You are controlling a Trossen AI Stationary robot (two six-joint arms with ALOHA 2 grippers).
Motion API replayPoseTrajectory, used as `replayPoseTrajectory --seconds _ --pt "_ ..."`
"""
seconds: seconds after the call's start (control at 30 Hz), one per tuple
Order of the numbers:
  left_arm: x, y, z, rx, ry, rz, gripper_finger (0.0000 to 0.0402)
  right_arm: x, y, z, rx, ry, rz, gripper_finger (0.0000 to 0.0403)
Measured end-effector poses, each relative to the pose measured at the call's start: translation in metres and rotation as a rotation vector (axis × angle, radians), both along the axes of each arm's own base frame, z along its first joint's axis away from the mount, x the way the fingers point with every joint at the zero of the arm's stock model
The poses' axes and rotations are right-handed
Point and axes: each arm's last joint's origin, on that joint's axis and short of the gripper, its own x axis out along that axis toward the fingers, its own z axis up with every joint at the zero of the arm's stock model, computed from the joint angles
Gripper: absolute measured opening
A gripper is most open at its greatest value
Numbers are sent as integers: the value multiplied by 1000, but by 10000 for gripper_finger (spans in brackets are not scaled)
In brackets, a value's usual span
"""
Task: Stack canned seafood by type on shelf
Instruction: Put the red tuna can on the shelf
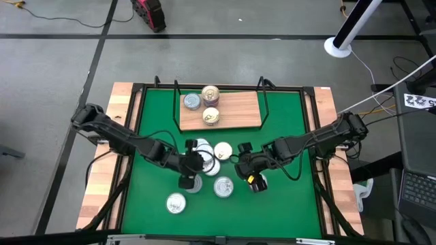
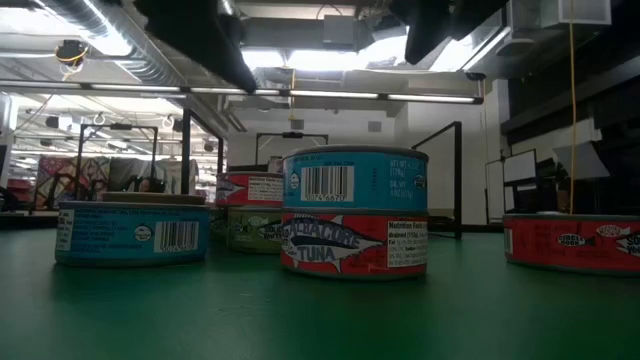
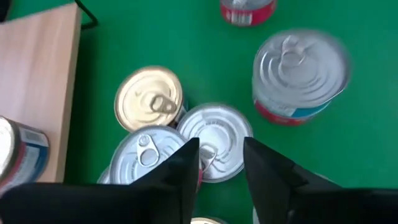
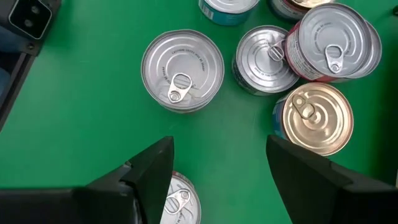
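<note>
The shelf [image 1: 235, 109], a light-brown board in a black wire frame, lies at the far middle of the green table and bears four tins [image 1: 210, 95]. Several more tins stand on the mat near the middle [image 1: 223, 151]. Two are stacked, a blue-labelled tin on a red one [image 2: 355, 210]. My left gripper [image 1: 194, 163] hovers open over a silver-lidded tin [image 3: 214, 140], beside a gold-lidded tin [image 3: 151, 99]. My right gripper [image 4: 221, 162] is open above bare mat, between a silver tin [image 4: 182, 70] and a gold-lidded tin [image 4: 317, 118].
A blue tin [image 2: 132, 232] and a red tin [image 2: 572, 243] stand at the near side in the low view. Pale wooden planks [image 1: 102, 177] and black rails line the table's left and right sides. Bare green mat [image 1: 286, 204] lies at the near right.
</note>
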Motion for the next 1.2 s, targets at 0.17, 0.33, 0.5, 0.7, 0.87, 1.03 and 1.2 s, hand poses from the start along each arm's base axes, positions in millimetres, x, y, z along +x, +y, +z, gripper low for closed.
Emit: replayPoseTrajectory --seconds 0.17,0.33,0.5,0.7,0.87,1.03,1.2 --pt "9 2 -20 37 71 6 169 0 -1 0 15 3 -31 255" --pt "13 5 -35 118 152 -48 192 2 -1 1 22 -16 -31 255" --pt "17 8 -42 161 164 -21 189 4 0 2 29 -35 -30 255" --pt "16 9 -56 191 215 -28 173 4 0 2 30 -38 -31 255" --pt "18 9 -62 217 229 -22 153 4 0 2 30 -38 -31 255" --pt "18 10 -62 252 226 -8 111 4 0 2 30 -38 -31 255" --pt "18 10 -62 255 225 -6 55 4 0 2 30 -38 -31 255"
